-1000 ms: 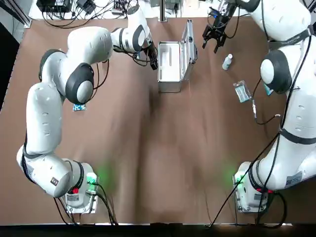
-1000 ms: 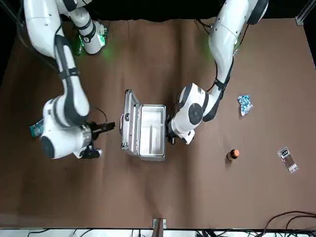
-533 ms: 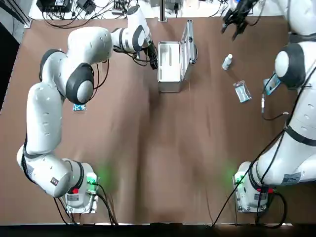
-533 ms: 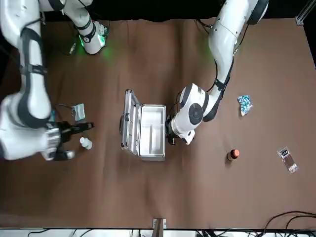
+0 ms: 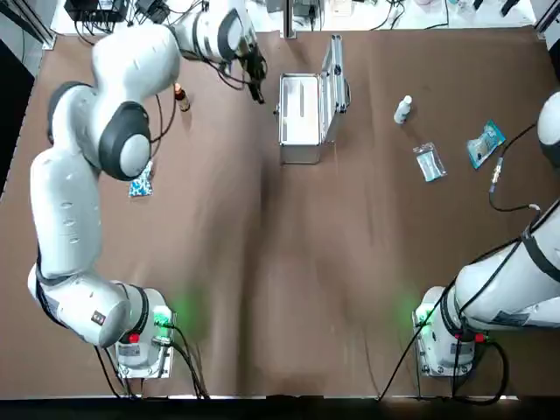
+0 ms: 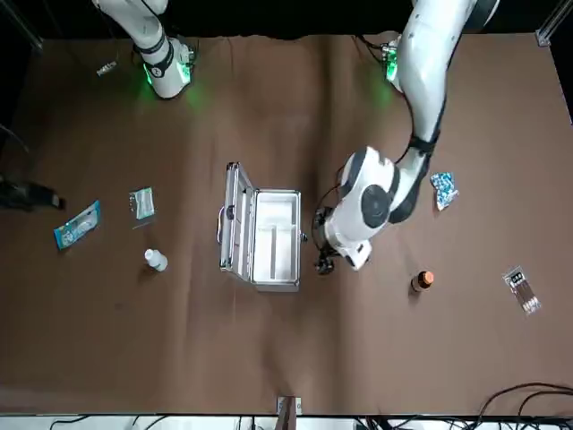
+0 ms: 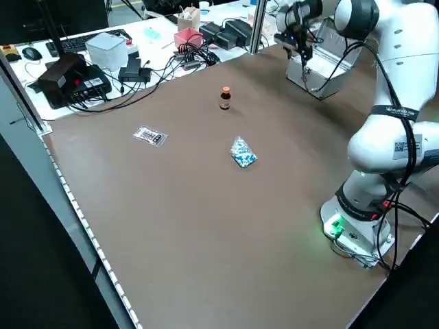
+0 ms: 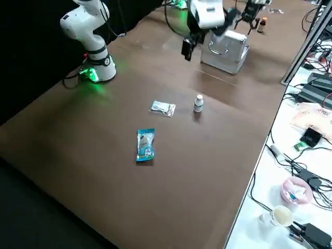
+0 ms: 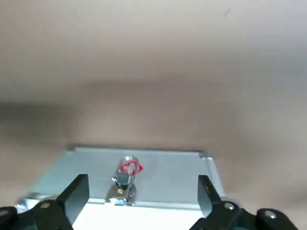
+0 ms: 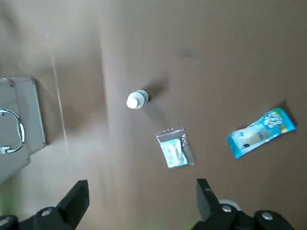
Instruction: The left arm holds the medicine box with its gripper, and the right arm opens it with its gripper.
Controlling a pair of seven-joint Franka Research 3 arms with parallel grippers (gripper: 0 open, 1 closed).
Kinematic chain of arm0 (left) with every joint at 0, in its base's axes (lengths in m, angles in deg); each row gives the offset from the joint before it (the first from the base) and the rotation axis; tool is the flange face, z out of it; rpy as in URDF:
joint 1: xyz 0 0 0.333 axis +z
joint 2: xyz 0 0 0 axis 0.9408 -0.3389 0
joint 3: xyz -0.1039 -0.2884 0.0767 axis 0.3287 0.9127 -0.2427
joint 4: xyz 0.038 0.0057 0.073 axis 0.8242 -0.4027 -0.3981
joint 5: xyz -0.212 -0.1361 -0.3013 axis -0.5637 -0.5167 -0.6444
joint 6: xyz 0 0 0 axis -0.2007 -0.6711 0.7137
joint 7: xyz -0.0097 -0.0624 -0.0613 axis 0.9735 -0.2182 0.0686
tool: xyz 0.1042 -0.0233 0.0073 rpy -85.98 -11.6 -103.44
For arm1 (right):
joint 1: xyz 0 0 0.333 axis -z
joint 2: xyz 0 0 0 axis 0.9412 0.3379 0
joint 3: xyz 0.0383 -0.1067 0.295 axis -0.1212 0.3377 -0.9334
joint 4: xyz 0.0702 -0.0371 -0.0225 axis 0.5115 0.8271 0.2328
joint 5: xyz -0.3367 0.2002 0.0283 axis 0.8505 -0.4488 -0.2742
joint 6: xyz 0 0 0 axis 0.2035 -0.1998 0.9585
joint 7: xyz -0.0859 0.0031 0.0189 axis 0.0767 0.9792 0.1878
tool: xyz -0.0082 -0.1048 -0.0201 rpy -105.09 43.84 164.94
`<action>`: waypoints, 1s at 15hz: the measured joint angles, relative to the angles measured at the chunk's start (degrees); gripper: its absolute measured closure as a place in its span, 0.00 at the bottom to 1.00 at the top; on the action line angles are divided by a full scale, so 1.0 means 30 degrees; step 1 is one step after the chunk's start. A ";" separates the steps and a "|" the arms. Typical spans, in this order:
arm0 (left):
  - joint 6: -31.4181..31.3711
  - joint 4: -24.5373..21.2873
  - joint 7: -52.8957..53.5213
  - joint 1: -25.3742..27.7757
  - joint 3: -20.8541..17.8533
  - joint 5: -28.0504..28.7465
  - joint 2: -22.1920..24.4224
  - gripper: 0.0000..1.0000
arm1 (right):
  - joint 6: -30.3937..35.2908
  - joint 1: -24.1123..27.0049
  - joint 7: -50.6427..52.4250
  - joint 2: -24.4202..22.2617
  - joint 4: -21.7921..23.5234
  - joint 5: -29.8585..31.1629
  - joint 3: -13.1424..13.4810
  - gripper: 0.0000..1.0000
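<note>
Left hand, fingers spread and empty, sits just beside the left long side of the open medicine box, far nearer than the open right hand, well apart.

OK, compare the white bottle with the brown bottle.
The white bottle is white all over; the brown bottle has an orange cap. The white bottle stands on the robot's right of the open medicine box, the brown bottle on its left. Both stand upright, clear of it.

Brown table, white side desk strewn with cables, what may be a cup, dark surroundings
</note>
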 joint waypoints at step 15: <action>1.2556 0.0709 1.9743 0.6786 -0.0483 0.3137 0.6359 0.00 | -0.2268 -0.0036 -0.0004 -0.5058 0.3974 0.1505 -0.0315 0.01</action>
